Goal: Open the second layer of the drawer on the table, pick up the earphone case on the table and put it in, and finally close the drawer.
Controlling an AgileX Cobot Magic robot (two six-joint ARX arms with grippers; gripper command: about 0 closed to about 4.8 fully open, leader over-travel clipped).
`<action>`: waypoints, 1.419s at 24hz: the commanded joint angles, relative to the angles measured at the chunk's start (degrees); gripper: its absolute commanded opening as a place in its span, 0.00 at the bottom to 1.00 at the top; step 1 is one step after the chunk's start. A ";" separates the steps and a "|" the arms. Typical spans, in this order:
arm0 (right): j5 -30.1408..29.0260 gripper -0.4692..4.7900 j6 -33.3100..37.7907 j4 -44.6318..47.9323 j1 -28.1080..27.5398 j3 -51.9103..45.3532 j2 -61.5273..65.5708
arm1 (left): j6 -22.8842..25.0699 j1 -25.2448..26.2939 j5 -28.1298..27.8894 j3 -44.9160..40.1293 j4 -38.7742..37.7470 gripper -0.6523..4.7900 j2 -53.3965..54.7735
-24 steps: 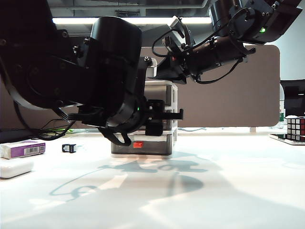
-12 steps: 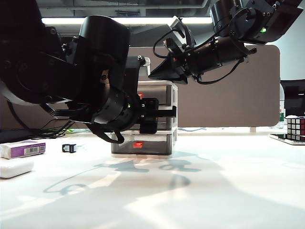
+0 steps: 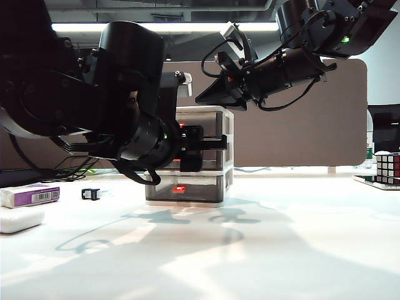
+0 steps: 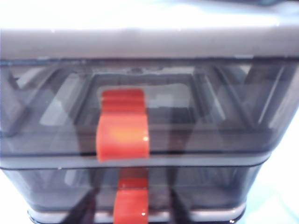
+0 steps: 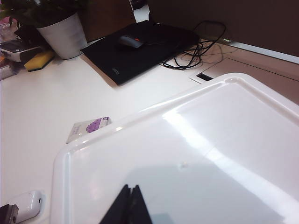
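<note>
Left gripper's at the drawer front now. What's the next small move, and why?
Probably ease the left gripper in onto the second layer's red-orange handle and close on it. The trays look flush, so nothing is pulled out yet. The earphone case lies on the table, and the right gripper, shut, sits over the drawer's white top.

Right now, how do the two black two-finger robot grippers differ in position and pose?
Left gripper faces the white-framed, smoky-grey drawer unit's front, at its middle tray; right gripper is above the unit's white top. Left points level; right slants downward, jaws shut. Both are black.
</note>
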 commanded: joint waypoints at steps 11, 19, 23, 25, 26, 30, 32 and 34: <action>0.52 0.08 -0.11 -1.36 0.04 0.09 0.57 | -0.26 0.02 0.22 0.07 0.66 0.20 -0.26; 0.57 0.08 -0.11 -1.38 0.04 0.09 0.57 | -0.24 0.02 0.22 0.07 0.24 0.11 -0.26; 1.64 0.08 -0.11 -1.66 0.04 0.09 0.59 | -0.24 -0.07 0.20 0.07 -1.64 0.11 -0.26; 1.62 0.08 -0.11 -1.75 0.04 0.09 0.72 | -0.24 -0.24 0.17 0.07 -2.89 0.11 -0.26; 1.62 0.08 -0.11 -1.77 0.04 0.09 0.81 | -0.24 -0.46 0.17 0.04 -3.37 0.11 -0.26; 1.60 0.08 -0.11 -2.08 0.07 0.09 1.40 | -0.22 -1.16 -0.26 -1.16 -3.61 0.11 -0.77; 1.57 0.08 -0.09 -2.29 0.07 0.09 1.95 | -0.24 -1.42 -0.46 -2.78 -3.54 0.11 -1.44; 1.60 0.08 -0.09 -2.71 0.07 0.09 2.08 | -1.55 -1.42 -0.42 -4.57 -3.56 0.11 -2.19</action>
